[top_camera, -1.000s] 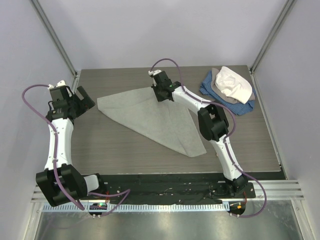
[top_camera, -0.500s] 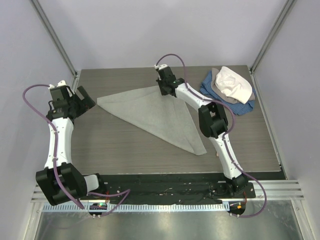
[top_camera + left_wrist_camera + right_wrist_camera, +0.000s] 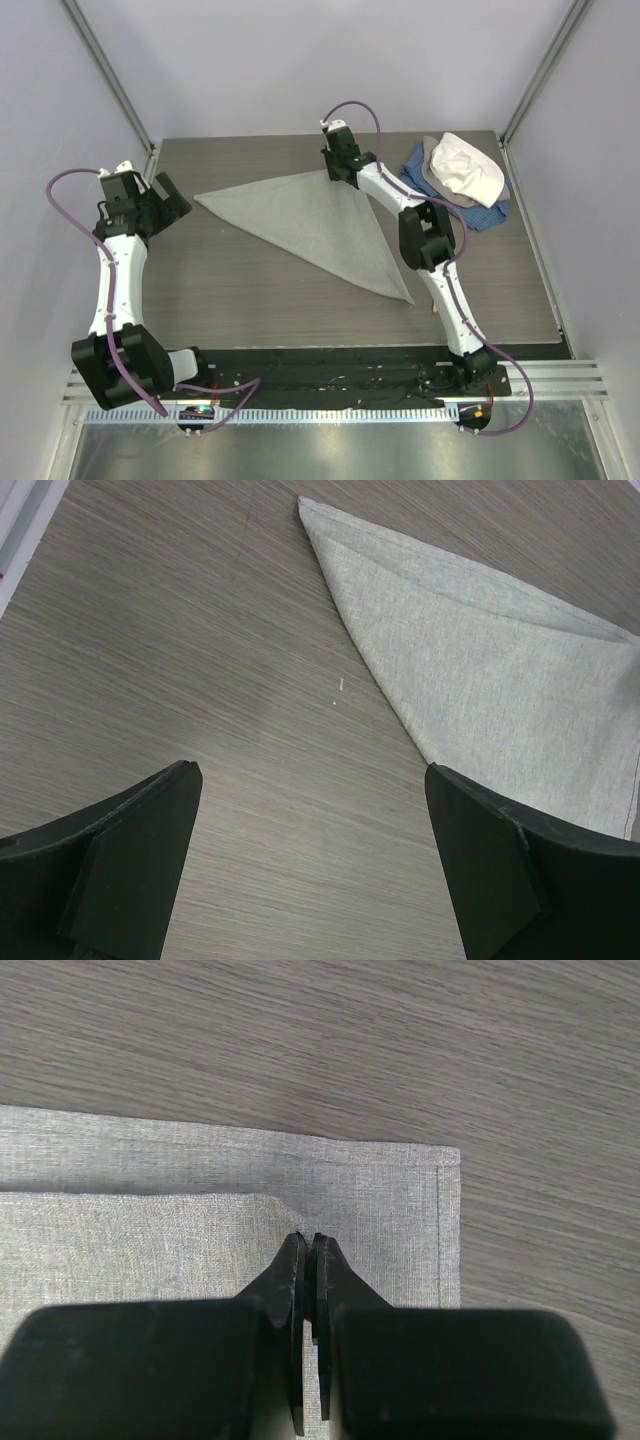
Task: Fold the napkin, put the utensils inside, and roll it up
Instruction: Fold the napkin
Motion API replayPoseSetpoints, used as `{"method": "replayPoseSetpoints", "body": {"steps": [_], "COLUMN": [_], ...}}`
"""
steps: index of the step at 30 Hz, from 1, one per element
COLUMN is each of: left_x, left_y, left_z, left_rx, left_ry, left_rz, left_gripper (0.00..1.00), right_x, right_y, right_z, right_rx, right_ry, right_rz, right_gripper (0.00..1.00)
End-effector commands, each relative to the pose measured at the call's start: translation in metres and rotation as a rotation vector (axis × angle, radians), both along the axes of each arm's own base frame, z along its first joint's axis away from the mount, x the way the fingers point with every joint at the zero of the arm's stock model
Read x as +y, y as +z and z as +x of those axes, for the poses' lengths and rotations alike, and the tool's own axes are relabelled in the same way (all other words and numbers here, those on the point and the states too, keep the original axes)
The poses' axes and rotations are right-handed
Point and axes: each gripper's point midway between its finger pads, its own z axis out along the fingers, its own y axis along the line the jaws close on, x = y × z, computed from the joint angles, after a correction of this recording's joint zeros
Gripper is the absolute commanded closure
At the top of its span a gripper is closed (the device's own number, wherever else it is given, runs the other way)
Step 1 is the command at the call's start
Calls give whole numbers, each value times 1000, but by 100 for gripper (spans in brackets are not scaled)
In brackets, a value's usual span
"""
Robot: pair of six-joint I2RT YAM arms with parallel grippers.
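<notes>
A plain light grey fabric napkin [image 3: 320, 225], folded into a triangle, lies flat at the middle of the dark wood-grain table [image 3: 230, 290]. Its long edge runs from a tip at the table's left to a tip at its near right, apex toward the far edge. There the right gripper [image 3: 308, 1245] is pressed together, pinching the top layer's corner, while the left gripper [image 3: 308, 775] hangs spread wide over the table's left side
</notes>
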Motion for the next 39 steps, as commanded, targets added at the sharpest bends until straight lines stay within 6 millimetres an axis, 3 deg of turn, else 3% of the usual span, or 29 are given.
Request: {"method": "replayPoseSetpoints", "body": {"steps": [1, 17, 39], "left_x": [1, -2, -4], "left_y": [5, 2, 3], "left_z": [8, 10, 10], "left_rx": [-37, -32, -37], "left_ry": [-6, -16, -22], "left_rz": [-4, -23, -29], "left_gripper": [0, 0, 0], "right_x": [-2, -17, -35], "right_y": [22, 30, 18], "right_z": [22, 41, 51], "right_rx": [-85, -134, -133], "right_ry": [-33, -87, -116], "right_rz": [38, 64, 44], "right_gripper": [99, 99, 99]}}
